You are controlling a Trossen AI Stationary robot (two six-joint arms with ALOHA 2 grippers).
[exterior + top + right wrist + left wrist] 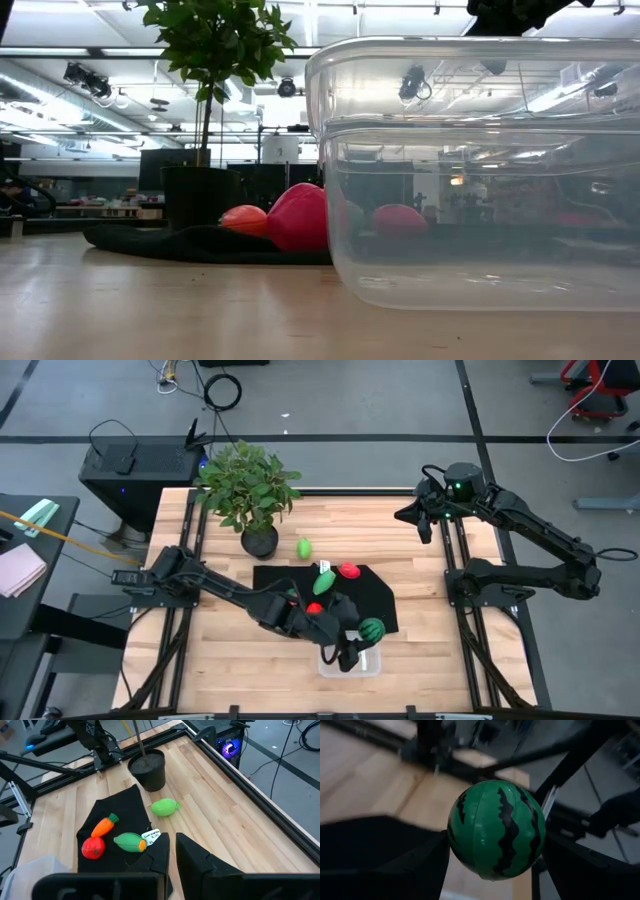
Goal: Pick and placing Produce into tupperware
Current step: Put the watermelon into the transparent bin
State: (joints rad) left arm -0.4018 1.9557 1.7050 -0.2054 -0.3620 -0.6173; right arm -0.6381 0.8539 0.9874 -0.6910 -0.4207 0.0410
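From the table's near edge, the clear tupperware (350, 661) sits at six o'clock, just off the black mat (380, 592), with nothing visible inside. The left gripper (358, 641) hangs over it, fingers clamped on the striped watermelon (496, 829). On the mat lie a carrot (104, 825), a red fruit (93, 847) and a green piece with a white tag (151, 836), its print unreadable. A light green fruit (304, 547) rests on bare wood beside the potted plant (248, 490). The right gripper (427, 518), closed and empty, waits at two o'clock near the far edge.
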